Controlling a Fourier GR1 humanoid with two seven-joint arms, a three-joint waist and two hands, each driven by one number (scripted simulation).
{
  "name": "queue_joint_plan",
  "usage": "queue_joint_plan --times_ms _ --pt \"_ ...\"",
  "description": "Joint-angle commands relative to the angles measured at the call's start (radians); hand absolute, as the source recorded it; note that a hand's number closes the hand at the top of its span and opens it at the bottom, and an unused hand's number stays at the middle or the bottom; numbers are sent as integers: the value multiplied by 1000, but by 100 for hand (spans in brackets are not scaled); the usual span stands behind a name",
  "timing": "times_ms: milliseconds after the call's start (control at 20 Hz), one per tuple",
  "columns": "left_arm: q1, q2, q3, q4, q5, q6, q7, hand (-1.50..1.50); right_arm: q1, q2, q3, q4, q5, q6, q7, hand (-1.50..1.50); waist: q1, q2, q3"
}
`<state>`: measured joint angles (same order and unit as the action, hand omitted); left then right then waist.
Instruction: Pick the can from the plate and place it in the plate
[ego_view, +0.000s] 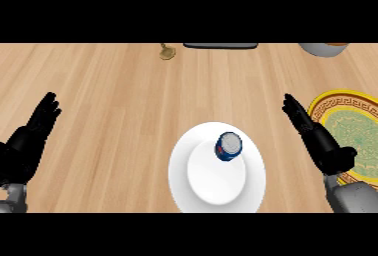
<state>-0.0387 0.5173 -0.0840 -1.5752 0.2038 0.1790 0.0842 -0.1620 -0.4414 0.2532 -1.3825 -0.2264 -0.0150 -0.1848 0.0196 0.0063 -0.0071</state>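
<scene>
wooden counter (133, 100), can (228, 147) on white plate (184, 185), perhaps upright

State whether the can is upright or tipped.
Upright: the can shows its round silver top, standing on the white plate.

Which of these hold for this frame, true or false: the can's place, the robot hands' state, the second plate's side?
1. The can stands on the white plate. True.
2. The right robot hand is curled round the can. False: it is open, fingers straight, apart from the can.
3. The yellow-rimmed patterned plate lies at the right edge. True.
4. The left robot hand rests on the white plate. False: it is open near the left edge, away from that plate.
5. The patterned plate holds the can. False: no can on it.
</scene>
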Motion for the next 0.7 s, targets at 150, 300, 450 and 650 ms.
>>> queue_joint_plan --times_ms 150,300,450,650 --pt "-131 -19 -92 -94 -30 -81 -72 0 -118 43 135 202 -143 265 380 -150 57 31 6" --pt "-173 -22 -146 -128 -19 -150 -91 0 -252 -100 278 205 50 381 447 -150 131 34 -4" --pt "-214 -58 -192 -124 -26 -162 -86 0 -403 -87 348 225 76 523 517 -150 116 27 4" --pt "-202 -58 -192 -89 -13 -197 -114 0 -614 -52 421 262 210 600 497 -150 106 18 5"
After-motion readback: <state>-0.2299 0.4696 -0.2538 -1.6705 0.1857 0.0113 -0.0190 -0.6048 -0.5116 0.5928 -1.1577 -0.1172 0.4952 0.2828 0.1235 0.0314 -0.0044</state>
